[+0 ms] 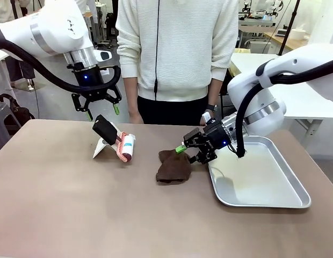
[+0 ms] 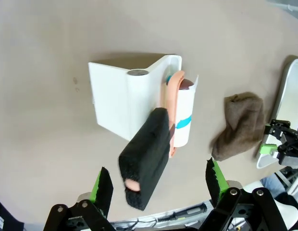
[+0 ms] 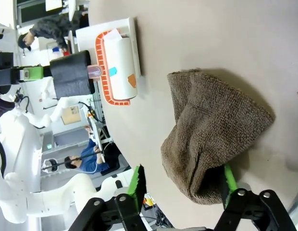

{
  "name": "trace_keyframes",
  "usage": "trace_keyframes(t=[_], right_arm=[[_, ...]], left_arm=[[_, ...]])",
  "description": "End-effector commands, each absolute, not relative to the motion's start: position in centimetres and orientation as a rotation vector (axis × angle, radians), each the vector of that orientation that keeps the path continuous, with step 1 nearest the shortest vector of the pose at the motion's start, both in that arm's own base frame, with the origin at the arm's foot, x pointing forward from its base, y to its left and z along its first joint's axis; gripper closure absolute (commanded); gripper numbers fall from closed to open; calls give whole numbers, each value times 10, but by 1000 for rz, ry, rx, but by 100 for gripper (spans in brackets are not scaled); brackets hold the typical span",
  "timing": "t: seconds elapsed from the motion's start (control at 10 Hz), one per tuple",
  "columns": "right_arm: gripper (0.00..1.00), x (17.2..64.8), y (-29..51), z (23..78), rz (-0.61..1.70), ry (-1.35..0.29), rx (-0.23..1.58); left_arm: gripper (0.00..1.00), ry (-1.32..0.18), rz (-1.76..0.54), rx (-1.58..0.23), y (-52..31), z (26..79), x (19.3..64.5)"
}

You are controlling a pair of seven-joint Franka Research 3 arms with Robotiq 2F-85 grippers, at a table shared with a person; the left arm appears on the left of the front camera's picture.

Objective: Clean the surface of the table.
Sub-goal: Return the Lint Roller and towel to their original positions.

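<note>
Stretched across the whole lower front view: the table, wide, matte brownish-taupe, bearing everything else. Stood at its far edge, a person in a pale ribbed sweater, one hand hanging just above the tabletop. Lay at the table's right, a silver metal tray, its bare floor showing, its near-left corner close to the cloth. Came in from picture left, the left arm, with the left gripper hanging above the lint roller, apart from it, jaws spread wide with nothing between the green pads. Came in from picture right, the right arm, with the right gripper low over the tray's left rim at the edge of the cloth, jaws spread; one green fingertip lay against or under the cloth's hem, though whether it actually touched could not be told. Lay crumpled near the table's middle, a brown cloth, just left of the tray. Sat left of the cloth, a lint roller in its white stand, with a pinkish frame, a white roll and a black foam-wrapped handle tilted up toward the left gripper.
</note>
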State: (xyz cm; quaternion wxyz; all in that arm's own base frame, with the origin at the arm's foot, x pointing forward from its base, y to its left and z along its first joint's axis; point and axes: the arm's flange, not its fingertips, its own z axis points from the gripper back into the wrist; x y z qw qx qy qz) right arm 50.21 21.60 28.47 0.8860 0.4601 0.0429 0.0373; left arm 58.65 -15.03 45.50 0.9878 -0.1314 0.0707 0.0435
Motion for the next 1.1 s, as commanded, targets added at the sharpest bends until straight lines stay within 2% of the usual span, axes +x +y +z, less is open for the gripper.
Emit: trace_keyframes(t=[0.0, 0.2, 0.4, 0.8, 1.0], right_arm=[[0, 507, 215, 289, 105, 112, 936], [0, 505, 212, 299, 108, 95, 902], [0, 494, 196, 315, 132, 81, 972], [0, 431, 111, 348, 57, 59, 1256], [0, 386, 48, 358, -61, -105, 1384]], left_arm=[[0, 152, 119, -221, -136, 460, 573], [0, 159, 93, -270, -116, 471, 554], [0, 136, 30, -423, -82, 487, 522], [0, 47, -165, -946, 7, 477, 428], [0, -67, -258, -1246, 37, 452, 396]])
